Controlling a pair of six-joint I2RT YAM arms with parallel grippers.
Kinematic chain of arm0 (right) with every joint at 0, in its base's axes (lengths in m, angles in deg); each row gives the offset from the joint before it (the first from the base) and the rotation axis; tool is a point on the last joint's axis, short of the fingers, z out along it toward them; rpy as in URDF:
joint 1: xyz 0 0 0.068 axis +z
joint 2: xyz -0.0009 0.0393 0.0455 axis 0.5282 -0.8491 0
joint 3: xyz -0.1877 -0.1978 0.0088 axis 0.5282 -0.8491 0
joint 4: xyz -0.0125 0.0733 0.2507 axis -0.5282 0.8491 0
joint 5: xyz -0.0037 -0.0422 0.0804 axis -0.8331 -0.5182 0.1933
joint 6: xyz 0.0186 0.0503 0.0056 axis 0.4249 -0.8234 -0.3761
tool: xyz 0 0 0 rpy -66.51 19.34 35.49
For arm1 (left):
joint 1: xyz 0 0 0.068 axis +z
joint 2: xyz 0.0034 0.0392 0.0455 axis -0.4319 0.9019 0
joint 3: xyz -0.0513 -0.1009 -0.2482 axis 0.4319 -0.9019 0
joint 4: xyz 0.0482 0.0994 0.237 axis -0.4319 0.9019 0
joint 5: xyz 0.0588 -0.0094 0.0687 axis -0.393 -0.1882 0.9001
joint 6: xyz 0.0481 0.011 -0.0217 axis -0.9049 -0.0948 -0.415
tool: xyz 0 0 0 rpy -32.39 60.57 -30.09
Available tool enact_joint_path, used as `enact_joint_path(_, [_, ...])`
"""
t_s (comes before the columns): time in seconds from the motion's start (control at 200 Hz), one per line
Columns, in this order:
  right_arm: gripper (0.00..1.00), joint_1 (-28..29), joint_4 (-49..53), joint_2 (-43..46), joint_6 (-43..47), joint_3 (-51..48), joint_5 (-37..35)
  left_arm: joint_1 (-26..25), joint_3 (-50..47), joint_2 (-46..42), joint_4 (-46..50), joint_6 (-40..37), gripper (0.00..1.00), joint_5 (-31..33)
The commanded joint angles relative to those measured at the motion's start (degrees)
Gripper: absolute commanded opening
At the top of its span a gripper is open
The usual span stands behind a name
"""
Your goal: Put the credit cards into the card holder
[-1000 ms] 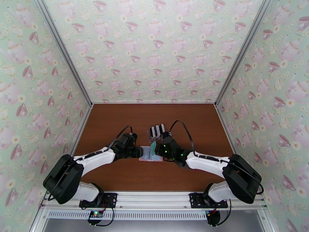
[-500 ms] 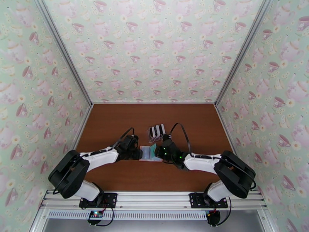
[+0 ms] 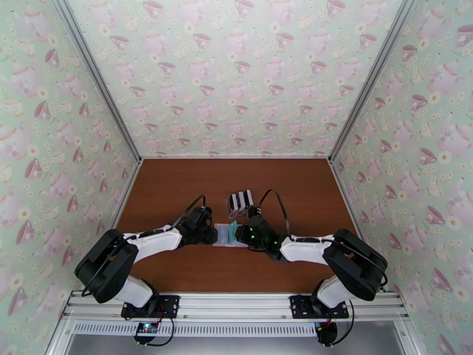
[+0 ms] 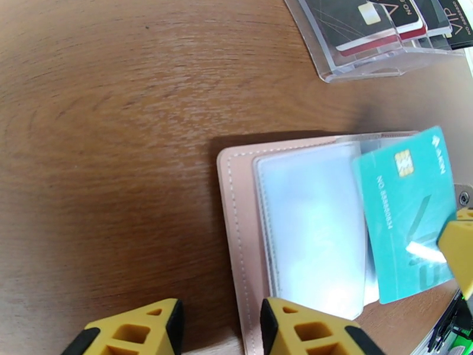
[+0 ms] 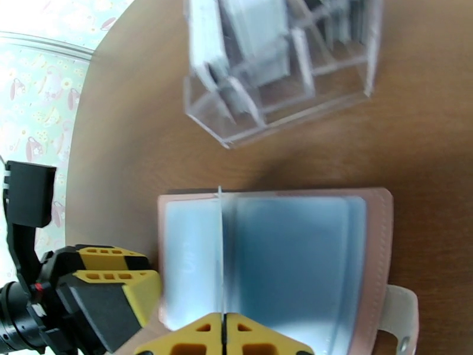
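Note:
The pink card holder (image 4: 233, 232) lies open on the table, its pale clear sleeves (image 5: 290, 255) facing up. My right gripper (image 5: 223, 329) is shut on a teal credit card (image 4: 402, 214), which stands tilted over the holder's right half with its edge at the sleeves. In the right wrist view this card is a thin edge-on line (image 5: 220, 244). My left gripper (image 4: 220, 326) sits low at the holder's left edge, jaws partly apart, with the cover's rim beside one finger (image 4: 307, 329). From above, both grippers (image 3: 211, 235) (image 3: 238, 232) flank the holder (image 3: 227, 236).
A clear slotted card rack (image 3: 239, 200) stands just behind the holder, with dark and red cards (image 4: 378, 19) in it. Brown tabletop (image 4: 118, 113) stretches left and far. Patterned walls close in the back and both sides.
The left gripper's jaws have narrowed at the holder's edge. The right arm has sunk lower and stretched flatter, keeping the teal card over the holder.

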Motion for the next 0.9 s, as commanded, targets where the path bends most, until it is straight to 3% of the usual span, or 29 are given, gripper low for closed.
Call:
enact_joint_path(0.0, [0.12, 0.4, -2.2, -1.4, -1.0, -1.8, 0.1, -1.0, -1.9, 1.8, -1.0, 1.1, 0.42, -1.2])
enact_joint_path(0.085, [0.18, 0.4, -3.7, -2.4, -1.5, -2.7, 0.2, -1.2, -2.3, 1.7, -1.1, 1.4, 0.42, -1.3])
enact_joint_path(0.486, [0.18, 2.1, -2.1, -3.4, -1.0, -1.6, -0.7, -1.7, -3.8, 0.5, -1.5, 2.3, 0.42, -1.2])
enact_joint_path(0.891, [0.07, 2.1, 1.7, -2.6, 0.0, 0.3, -2.0, -1.8, -4.2, 0.6, -1.7, 2.5, 0.41, -1.4])
